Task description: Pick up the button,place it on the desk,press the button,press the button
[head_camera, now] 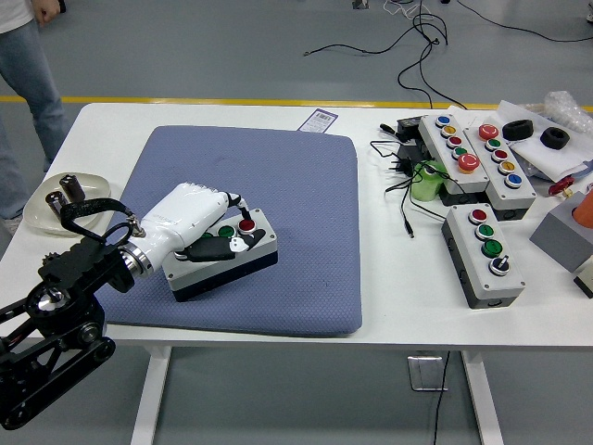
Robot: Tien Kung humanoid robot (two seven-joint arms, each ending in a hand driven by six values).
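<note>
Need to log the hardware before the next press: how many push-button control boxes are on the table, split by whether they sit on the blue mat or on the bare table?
On the blue mat: 1, the box under the left robot hand
On the bare table: 3, two long boxes and one shorter box
Total: 4

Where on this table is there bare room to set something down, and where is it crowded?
Free: the blue mat behind and right of the button box under the left hand; the white strip between mat and cables; the near right table edge. Crowded: the far right, with button boxes and cables, and the dish at left.
</note>
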